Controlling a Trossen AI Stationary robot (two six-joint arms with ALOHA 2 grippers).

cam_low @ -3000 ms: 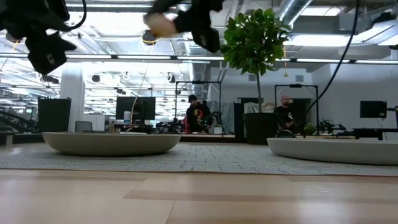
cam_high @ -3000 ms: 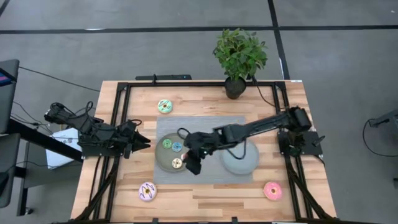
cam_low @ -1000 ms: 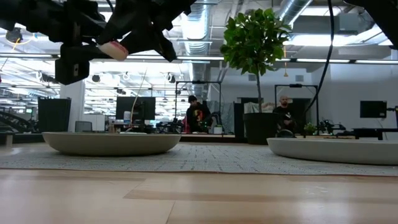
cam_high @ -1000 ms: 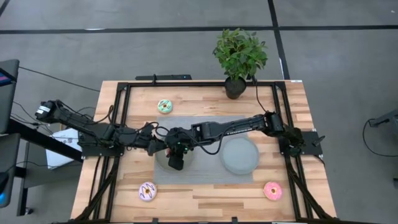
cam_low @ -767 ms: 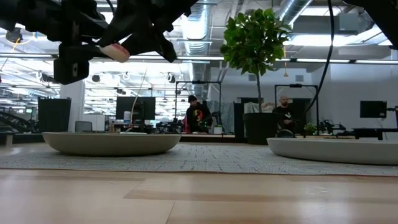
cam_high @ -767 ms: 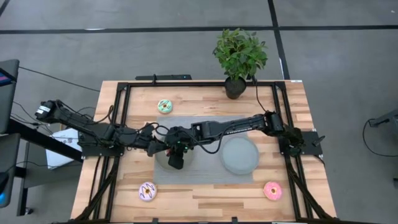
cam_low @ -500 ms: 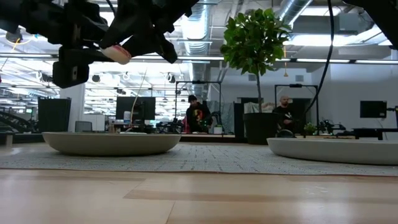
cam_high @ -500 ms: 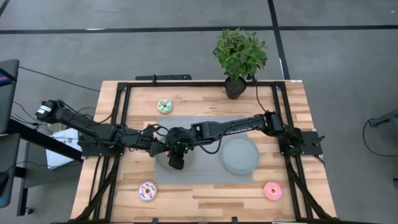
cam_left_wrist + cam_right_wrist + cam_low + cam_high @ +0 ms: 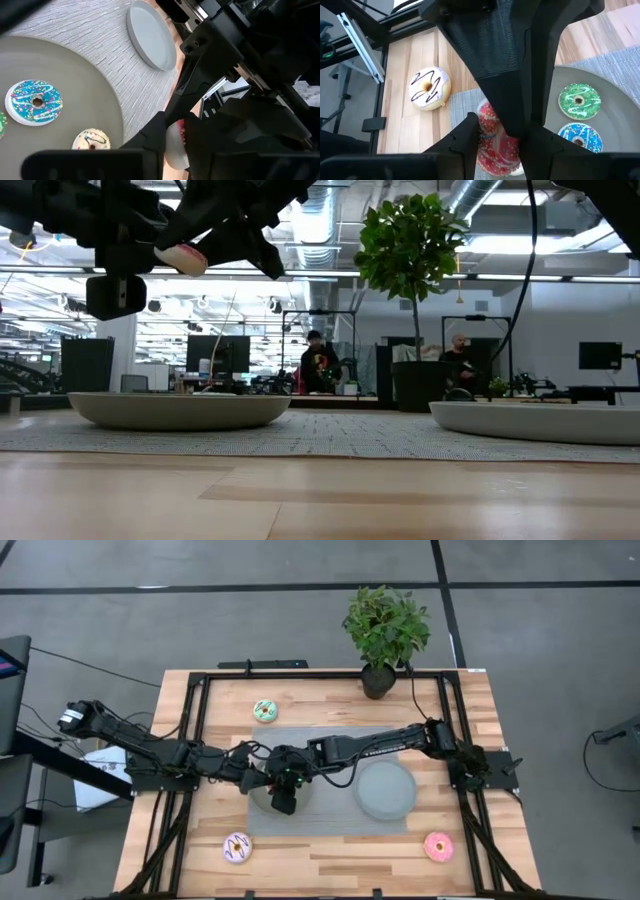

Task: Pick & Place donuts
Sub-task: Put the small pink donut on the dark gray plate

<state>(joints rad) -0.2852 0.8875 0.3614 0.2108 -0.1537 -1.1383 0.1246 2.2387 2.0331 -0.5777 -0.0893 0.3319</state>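
Observation:
A tiny donut with red sprinkled icing (image 9: 496,144) hangs in the air above the left grey plate (image 9: 180,408). Both grippers are shut on it: my right gripper (image 9: 497,142) has reached across from the table's right side, and my left gripper (image 9: 175,137) meets it from the left. On that plate lie a blue donut (image 9: 36,101), a green donut (image 9: 579,101) and a tiny yellow donut (image 9: 90,140). From above, the two grippers (image 9: 272,785) hide the red donut. My left gripper pinches the red donut's rim (image 9: 175,147) between its two fingers, coming at it nearly level from the table's left side. The donut is clear of the plate. In the right wrist view its fingers (image 9: 500,95) form a dark wedge over the donut's far edge. My right gripper pinches the same donut across its rim (image 9: 485,131) between its two fingers, slanting down from the table's right side. The icing faces its wrist camera. The donut hangs lifted clear above the left plate.
A second grey plate (image 9: 386,790) sits on the grey mat (image 9: 330,740) to the right. Three larger donuts lie on the wood: green (image 9: 265,710) far left, purple-white (image 9: 237,847) near left, pink (image 9: 438,846) near right. A potted plant (image 9: 385,635) stands at the far edge.
My left gripper has moved in to meet my right gripper over the left plate with the red donut held aloft. My left gripper has tipped a little, and its fingers have drawn in on the donut. The donut has moved left and slightly down.

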